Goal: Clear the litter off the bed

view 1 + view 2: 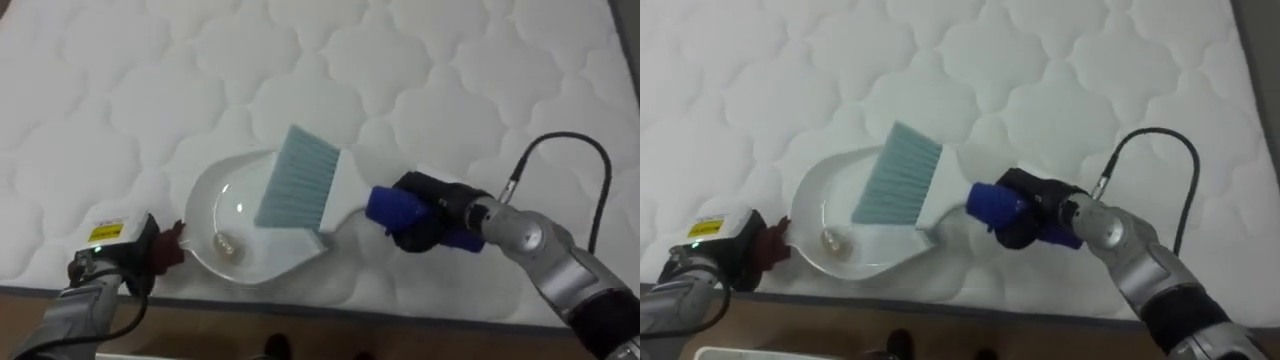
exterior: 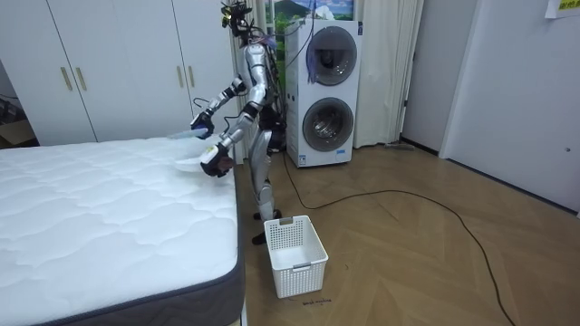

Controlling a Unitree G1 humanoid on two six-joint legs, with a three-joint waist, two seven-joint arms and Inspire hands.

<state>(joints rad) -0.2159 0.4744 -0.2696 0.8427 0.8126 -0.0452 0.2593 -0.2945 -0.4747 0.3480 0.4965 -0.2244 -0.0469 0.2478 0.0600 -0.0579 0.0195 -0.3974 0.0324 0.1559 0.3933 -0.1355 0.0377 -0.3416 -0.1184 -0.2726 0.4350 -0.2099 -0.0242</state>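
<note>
Standing at the near edge of the bed (image 2: pixel 109 208), the robot grips a white dustpan (image 1: pixel 213 208) by its rim with the curled fingers of its left hand (image 1: pixel 135 255) at 8 o'clock. Its right hand (image 1: pixel 440 212) at 4 o'clock is closed round the blue handle of a brush (image 1: pixel 298 180), whose teal bristles lie across the pan. A small scrap (image 1: pixel 225 243) sits inside the pan at 7 o'clock, so the sweeping step looks nearly done. The next move likely calls for lifting the pan level, as the quilted top toward 12 o'clock appears bare.
</note>
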